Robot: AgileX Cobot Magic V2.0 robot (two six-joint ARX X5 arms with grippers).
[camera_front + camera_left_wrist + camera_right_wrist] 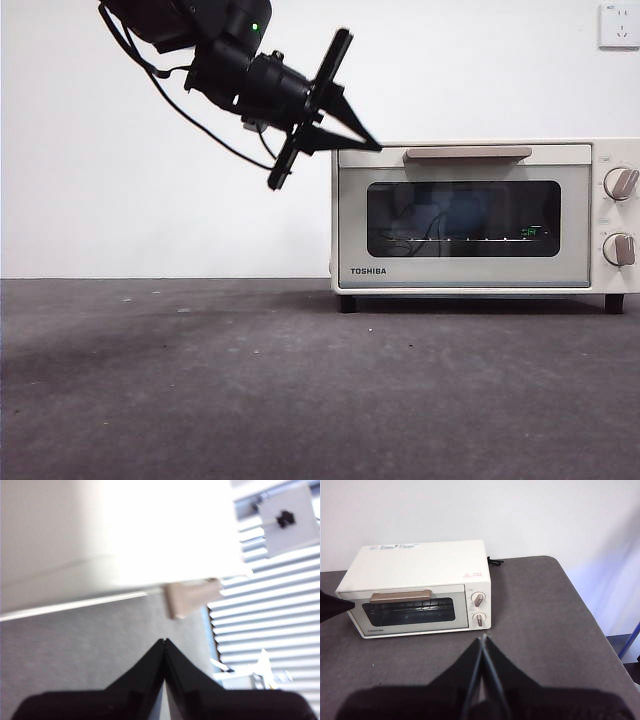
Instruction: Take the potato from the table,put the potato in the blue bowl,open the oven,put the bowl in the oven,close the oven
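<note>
Oven (pixel 470 215) sits on table (pixel 250 390) w/ door shut; blue shape dimly visible thru glass, prob the bowl, potato not seen. Looks like close step done. Left gripper (pixel 375 147) jaws pressed together, empty, tip at oven's top-left corner, near handle (pixel 468 153). Right gripper (pixel 483 639) jaws together, empty, well back. Next: retract left arm.
</note>
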